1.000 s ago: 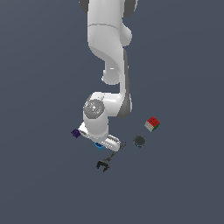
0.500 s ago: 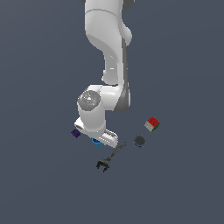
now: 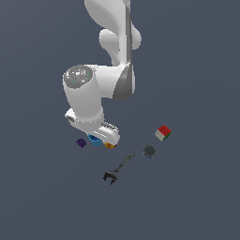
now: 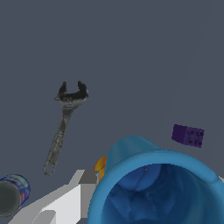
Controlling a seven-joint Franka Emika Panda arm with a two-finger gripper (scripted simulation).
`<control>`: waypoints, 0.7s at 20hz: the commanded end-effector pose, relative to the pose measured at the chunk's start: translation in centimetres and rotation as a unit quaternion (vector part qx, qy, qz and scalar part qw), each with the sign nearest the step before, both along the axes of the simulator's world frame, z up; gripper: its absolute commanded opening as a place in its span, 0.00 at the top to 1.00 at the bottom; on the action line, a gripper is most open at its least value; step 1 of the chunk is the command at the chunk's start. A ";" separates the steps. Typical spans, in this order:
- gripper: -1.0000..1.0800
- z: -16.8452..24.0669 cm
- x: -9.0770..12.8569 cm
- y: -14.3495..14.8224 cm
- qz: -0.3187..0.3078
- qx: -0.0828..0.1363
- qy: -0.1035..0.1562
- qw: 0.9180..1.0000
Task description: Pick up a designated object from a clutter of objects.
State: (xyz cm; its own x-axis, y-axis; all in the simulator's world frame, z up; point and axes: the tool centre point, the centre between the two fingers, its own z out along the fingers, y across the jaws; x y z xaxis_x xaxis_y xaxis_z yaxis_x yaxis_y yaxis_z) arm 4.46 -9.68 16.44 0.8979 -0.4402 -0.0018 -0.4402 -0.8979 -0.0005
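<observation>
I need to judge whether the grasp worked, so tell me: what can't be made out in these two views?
- Claw: in the exterior view the wrist housing hides it; in the wrist view only one white finger shows, so open or shut is unknown.
- Blue cup: cut off by the wrist picture's edge; in the exterior view it is mostly hidden behind the arm.
- Orange ball: only a sliver shows behind the cup.
- Dark can: cut by the frame edge.

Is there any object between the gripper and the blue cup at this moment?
Nothing visible is. In the wrist view the blue cup fills the foreground right at one of the fingers. The purple block and orange ball sit beside it, not between.
</observation>
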 end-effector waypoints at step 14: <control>1.00 17.7 -2.5 -5.6 -0.001 0.000 -0.001 1.000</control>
State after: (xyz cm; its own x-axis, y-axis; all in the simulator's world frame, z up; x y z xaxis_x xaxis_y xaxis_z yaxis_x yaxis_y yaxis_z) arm 2.22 -14.76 32.46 0.8973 -0.4415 -0.0005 -0.4415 -0.8973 -0.0014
